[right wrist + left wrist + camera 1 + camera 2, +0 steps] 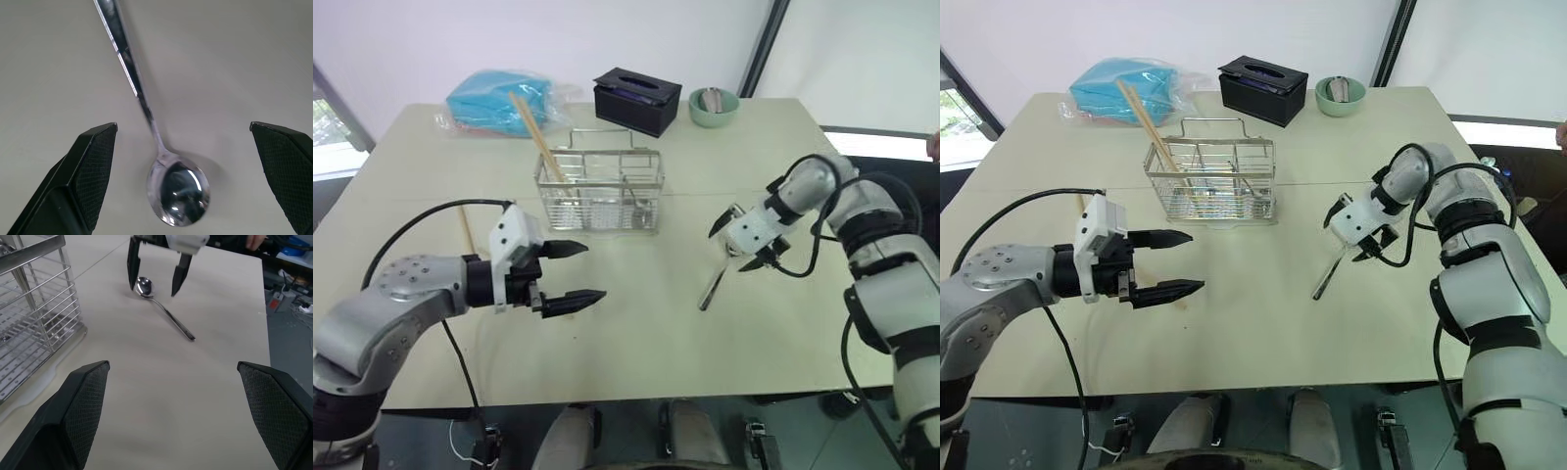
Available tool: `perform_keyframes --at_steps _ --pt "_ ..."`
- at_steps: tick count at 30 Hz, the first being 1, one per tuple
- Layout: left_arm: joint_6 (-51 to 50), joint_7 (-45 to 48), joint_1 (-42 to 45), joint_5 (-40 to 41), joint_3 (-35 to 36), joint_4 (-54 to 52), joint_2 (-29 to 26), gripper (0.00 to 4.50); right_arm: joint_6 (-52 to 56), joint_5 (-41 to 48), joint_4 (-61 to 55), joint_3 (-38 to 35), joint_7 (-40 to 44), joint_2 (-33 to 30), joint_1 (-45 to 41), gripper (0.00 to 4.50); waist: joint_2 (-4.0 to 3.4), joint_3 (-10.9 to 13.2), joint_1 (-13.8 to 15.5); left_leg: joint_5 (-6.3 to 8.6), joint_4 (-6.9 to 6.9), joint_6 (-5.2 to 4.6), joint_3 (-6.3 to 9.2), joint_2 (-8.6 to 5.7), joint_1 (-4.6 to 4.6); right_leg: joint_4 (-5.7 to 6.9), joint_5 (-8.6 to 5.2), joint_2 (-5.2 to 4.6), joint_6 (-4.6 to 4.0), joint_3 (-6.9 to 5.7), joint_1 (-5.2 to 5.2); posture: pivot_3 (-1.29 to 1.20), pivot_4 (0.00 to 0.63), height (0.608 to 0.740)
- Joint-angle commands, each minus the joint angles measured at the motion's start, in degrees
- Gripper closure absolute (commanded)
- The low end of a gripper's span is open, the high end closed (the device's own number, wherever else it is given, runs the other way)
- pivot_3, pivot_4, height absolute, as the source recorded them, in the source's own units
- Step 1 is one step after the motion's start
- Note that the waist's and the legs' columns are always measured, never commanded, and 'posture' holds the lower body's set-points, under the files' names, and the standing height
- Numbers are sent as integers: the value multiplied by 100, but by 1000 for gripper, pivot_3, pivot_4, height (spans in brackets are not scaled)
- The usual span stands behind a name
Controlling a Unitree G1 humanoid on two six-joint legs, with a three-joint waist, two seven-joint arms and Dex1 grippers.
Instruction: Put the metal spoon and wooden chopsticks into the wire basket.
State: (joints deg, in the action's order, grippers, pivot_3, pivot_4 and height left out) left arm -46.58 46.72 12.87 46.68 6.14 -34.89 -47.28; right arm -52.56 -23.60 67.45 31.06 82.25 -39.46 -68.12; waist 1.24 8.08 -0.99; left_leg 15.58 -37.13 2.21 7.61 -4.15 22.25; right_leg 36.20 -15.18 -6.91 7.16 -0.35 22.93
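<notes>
**Spoon pickup – R gripper lined up, not yet closed**

While your right gripper [745, 238] hangs fingers-down over the metal spoon [177, 190], note its jaws stand wide apart w/ nothing between them but air; the bowl sits on the table [636, 323] roughly midway between the two pads, and the handle runs out toward the near edge. No contact yet, as far as the wrist view shows.

To do this step well:
- Go straight down, don't drift sideways. The spoon lies flat & thin, so the pads need to reach almost to the tabletop before you close.
- Consider shifting a bit along the handle so you clamp the neck rather than the round bowl; my guess is the bowl would slip or tip out of the pads.
- Close slowly; a shiny slim handle can skate away if one pad touches first.
- Lift clear before swinging toward the wire basket [599, 188], which stands well apart, further back & toward your left, w/ wooden chopsticks [536, 135] already leaning out of its left end.

Your left gripper [570, 273] is also open & empty, hovering in front of the basket. Another chopstick [467, 230] lies on the table by the left arm.
</notes>
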Motion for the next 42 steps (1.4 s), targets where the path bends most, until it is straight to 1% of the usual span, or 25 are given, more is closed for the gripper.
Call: perform_keyframes --at_steps 1,8,13,14,15,16,22,27,29,31,33,35,37,38,40,42 --pt "-75 -235 -48 200 303 -293 -12 89 -391 -462 255 206 -440 10 -269 0 0 0 -5 -1 0 2 0 0 0 1 0 1 0 1 1 0 150 655" --pt "-178 -558 -66 436 467 -430 -6 89 -680 -727 499 306 -783 207 -311 0 2 -1 -22 -8 0 13 2 0 -8 15 -6 8 -12 5 2 0 150 655" --pt "-185 -697 54 552 477 -412 -24 89 -809 -667 549 265 -693 351 -190 0 4 -3 -21 -8 0 13 2 0 -19 18 -6 11 -13 6 -6 0 150 655" --pt "-182 -716 79 569 477 -398 -25 0 -809 -624 557 238 -645 374 -179 558 5 -3 -21 -8 0 13 2 0 -19 17 -6 11 -13 6 -7 0 150 655" --pt "-183 -740 126 589 470 -374 -22 0 -797 -552 570 194 -546 401 -160 932 5 -3 -23 -8 -1 13 2 -1 -20 18 -6 11 -13 6 -8 0 150 655" --pt "-188 -762 170 611 466 -352 -21 0 -793 -489 578 157 -458 421 -144 1418 6 -3 -27 -8 -1 13 2 0 -20 17 -6 11 -14 6 -8 0 150 655" --pt "-178 -815 403 606 396 -218 5 0 -810 -318 550 69 -237 450 -68 4460 5 -3 -36 -8 0 14 1 0 -28 20 -5 12 -12 6 -14 0 150 655" --pt "-155 -807 510 581 378 -122 21 0 -769 -140 518 -34 -37 408 16 4460 5 -3 -28 -8 0 14 1 -1 -30 20 -5 12 -12 6 -16 0 150 655" --pt "-133 -785 536 557 369 -75 23 0 -766 -62 470 -97 -110 353 85 4460 5 -3 -22 -8 0 14 1 -1 -30 20 -5 12 -12 6 -17 0 150 655" --pt "-100 -756 563 520 359 -28 22 0 -794 135 386 -235 -29 304 172 4460 5 -3 -14 -8 0 13 2 -1 -30 20 -4 12 -11 6 -18 0 150 655" --pt "-65 -714 602 481 364 34 8 0 -751 636 170 -481 396 279 319 4460 5 -3 -17 -8 -1 13 2 -1 -30 20 -4 12 -11 6 -19 0 150 655" --pt "-24 -666 653 433 400 117 -26 0 -354 1520 -473 -654 888 183 623 4460 5 -3 -19 -8 0 13 1 0 -30 19 1 12 -2 6 -19 0 150 655" --pt "25 -611 717 385 465 223 -66 0 810 2722 -1972 -586 1025 -180 1159 4460 3 -2 -2 -8 -1 13 3 3 -30 19 2 11 1 6 -20 0 150 655" --pt "50 -582 756 359 510 294 -89 0 1607 3316 -2922 -640 1025 -410 1463 4460 1 -1 14 -8 -2 13 7 5 -26 18 2 10 1 6 -19 0 150 655" --pt "97 -523 834 294 593 445 -132 0 3332 4267 -4584 -1030 968 -751 1973 4460 -2 1 27 -8 -3 13 13 3 -19 19 2 8 1 7 -16 0 150 655" --pt "160 -459 912 211 649 611 -176 0 5063 5174 -5885 -1515 557 -1009 2271 4460 -3 0 29 -7 -2 12 17 4 -6 17 -2 6 -7 6 -4 0 150 655"
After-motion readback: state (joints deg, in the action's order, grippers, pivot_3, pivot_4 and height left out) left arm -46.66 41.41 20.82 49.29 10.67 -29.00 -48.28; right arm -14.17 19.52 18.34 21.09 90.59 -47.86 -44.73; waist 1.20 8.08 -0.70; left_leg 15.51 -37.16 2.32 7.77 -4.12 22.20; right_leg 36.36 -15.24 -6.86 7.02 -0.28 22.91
